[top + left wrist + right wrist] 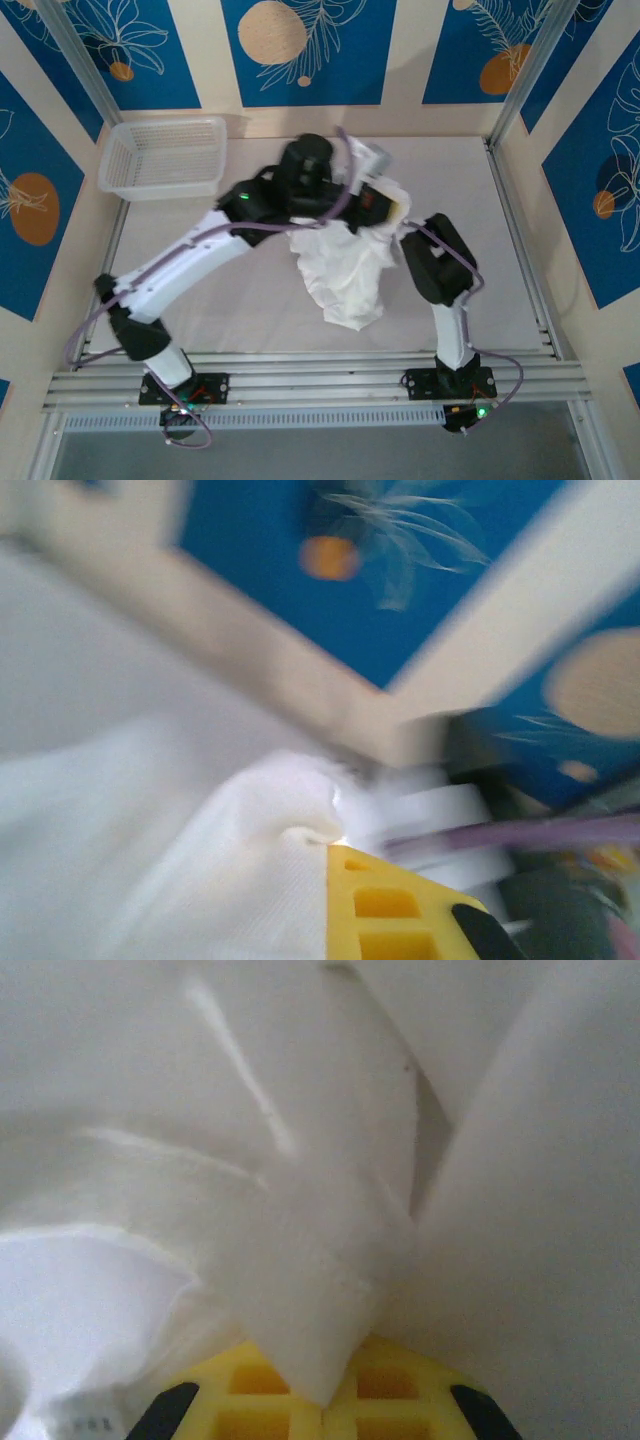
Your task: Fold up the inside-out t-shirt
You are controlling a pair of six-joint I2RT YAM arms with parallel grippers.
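The inside-out t-shirt point(345, 270) is a white, wrinkled bundle lifted at its top and hanging down to the table in the middle. My left gripper point(385, 203) holds its upper edge. In the left wrist view cloth point(200, 880) bunches against one yellow finger point(400, 910), pinched at the tip of the left gripper point(335, 845). My right gripper point(402, 236) reaches in from the right, just below the left one. In the right wrist view its yellow fingers meet at the right gripper point(322, 1410), shut on a pointed fold of the t-shirt point(320, 1300).
A white mesh basket point(165, 155) stands at the back left corner. The white-covered table point(240, 310) is ringed by metal rails point(525, 250) and blue patterned walls. The two wrists sit close together above the table's middle.
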